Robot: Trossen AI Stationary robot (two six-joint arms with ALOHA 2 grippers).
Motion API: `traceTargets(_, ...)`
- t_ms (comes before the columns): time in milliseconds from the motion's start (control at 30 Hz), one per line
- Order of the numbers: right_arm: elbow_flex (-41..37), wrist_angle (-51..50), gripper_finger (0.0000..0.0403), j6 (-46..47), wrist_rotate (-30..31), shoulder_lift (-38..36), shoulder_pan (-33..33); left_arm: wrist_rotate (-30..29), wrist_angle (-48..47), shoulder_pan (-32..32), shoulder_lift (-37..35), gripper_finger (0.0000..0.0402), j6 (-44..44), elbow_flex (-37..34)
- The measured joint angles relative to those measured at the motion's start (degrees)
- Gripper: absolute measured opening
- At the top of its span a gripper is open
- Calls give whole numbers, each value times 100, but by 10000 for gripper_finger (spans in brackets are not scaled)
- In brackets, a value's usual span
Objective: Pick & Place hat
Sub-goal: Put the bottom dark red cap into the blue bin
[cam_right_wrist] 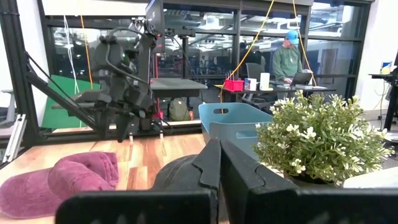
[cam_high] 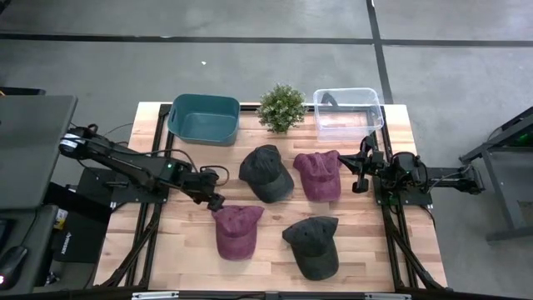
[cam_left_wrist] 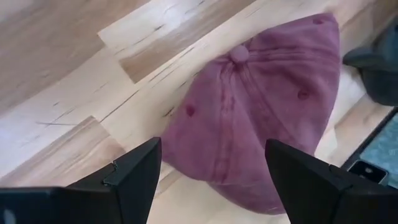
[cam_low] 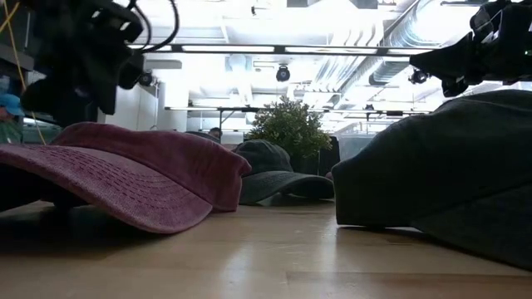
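Note:
Four caps lie crown up on the wooden table: a maroon cap (cam_high: 236, 231) and a dark cap (cam_high: 313, 246) near the front, another dark cap (cam_high: 266, 172) and another maroon cap (cam_high: 318, 175) farther back. My left gripper (cam_high: 216, 202) hovers open just over the far left edge of the near maroon cap (cam_left_wrist: 267, 106). In the low view it (cam_low: 83, 62) hangs above that cap (cam_low: 141, 174) without touching it. My right gripper (cam_high: 360, 179) waits shut (cam_right_wrist: 219, 146) at the table's right side, beside the far maroon cap.
A teal bin (cam_high: 204, 117), a small potted plant (cam_high: 281, 107) and a clear plastic bin (cam_high: 347, 111) stand along the table's far edge. Bare wood shows left of the near maroon cap and along the front edge. A person stands at a desk (cam_right_wrist: 287, 59) in the room beyond.

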Motion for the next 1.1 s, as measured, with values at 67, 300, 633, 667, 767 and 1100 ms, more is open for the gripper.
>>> traceTargets(67, 0, -8, 0, 0, -2, 0, 0, 6, -6, 0, -179, 278, -67, -327)
traceTargets(300, 0, -13, 0, 1, -2, 0, 0, 150, 698, 0, -505, 278, -345, -1026)
traceTargets(633, 0, -26, 0, 2, -2, 33, 0, 287, 1828, -2, -467, 278, -413, -1768)
traceTargets(667, 0, -30, 0, 2, -2, 35, -1, 311, 2036, -2, -467, 278, -416, -1837)
traceTargets(767, 0, -45, 0, 0, -2, 37, 0, 325, 2455, 0, -469, 278, -416, -2026)
traceTargets(1100, 0, -48, 0, 0, -2, 37, 0, 301, 3377, 0, -469, 278, -373, -2349)
